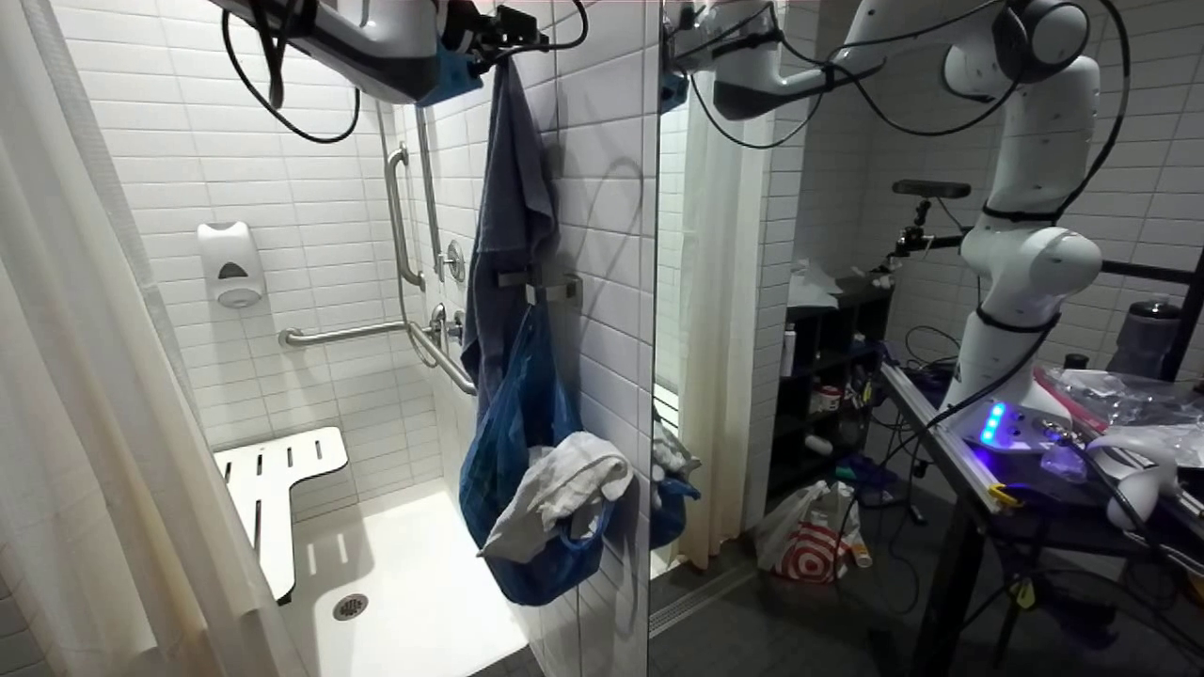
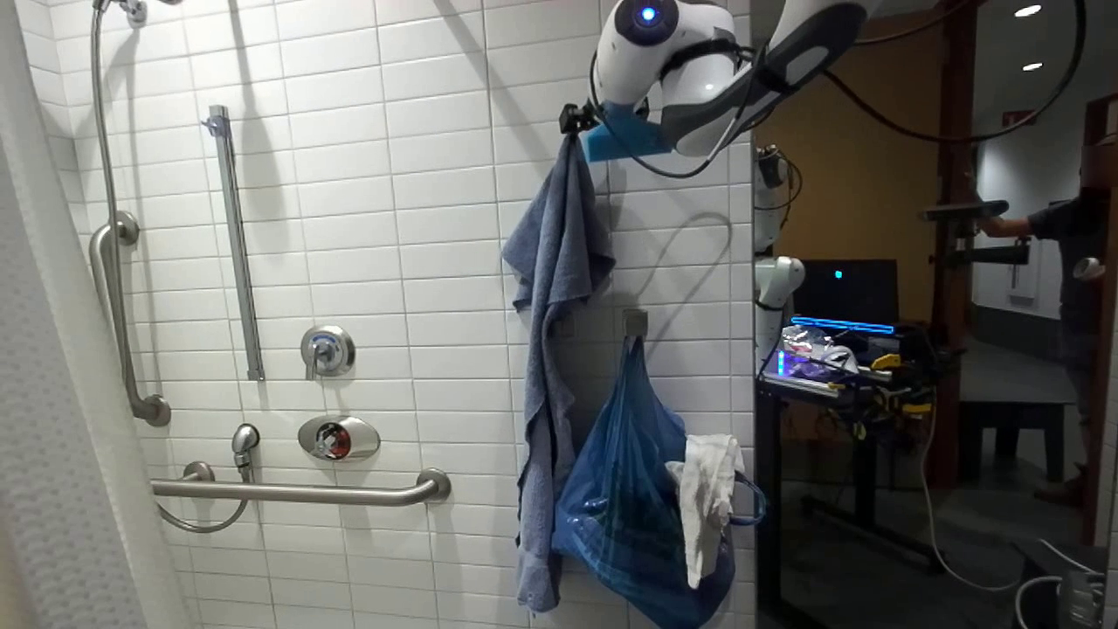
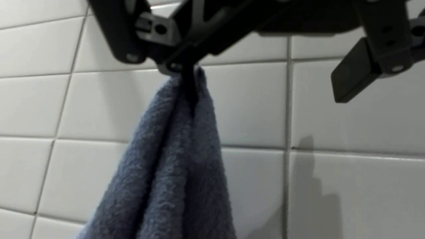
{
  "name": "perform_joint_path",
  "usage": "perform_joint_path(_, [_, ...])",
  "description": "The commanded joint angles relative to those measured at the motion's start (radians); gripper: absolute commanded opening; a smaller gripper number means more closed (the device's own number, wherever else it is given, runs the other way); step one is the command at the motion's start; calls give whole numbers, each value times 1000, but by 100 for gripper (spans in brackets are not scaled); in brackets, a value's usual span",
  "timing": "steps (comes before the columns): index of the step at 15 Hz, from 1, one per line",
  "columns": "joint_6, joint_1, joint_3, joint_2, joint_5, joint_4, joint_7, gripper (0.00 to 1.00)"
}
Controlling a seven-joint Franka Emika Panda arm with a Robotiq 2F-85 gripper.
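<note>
hand [image 3: 267, 89] spread wide, one finger [image 3: 190, 84] touching a hanging blue towel [image 3: 172, 172], other finger [image 3: 353, 71] apart

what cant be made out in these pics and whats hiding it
- Top of the blue towel, in the wrist view: partly hidden by the claw.
- What lies inside the blue plastic bag, in both exterior views: obscured by its plastic.
- Rest of the slotted shower seat, in an exterior view: behind the shower curtain.
</note>
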Motion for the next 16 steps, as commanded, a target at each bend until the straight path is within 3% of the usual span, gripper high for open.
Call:
perform_joint_path(1, [-19, 12, 4, -45, -126, -35, 89, 100])
perform_joint_path(3, [-16, 15, 4, -54, -162, -51, 98, 100])
perform_joint_path(4, [-3, 9, 1, -17, -111, -19, 62, 100])
perform_joint_path(16, [-1, 10, 0, -7, -113, -34, 63, 100])
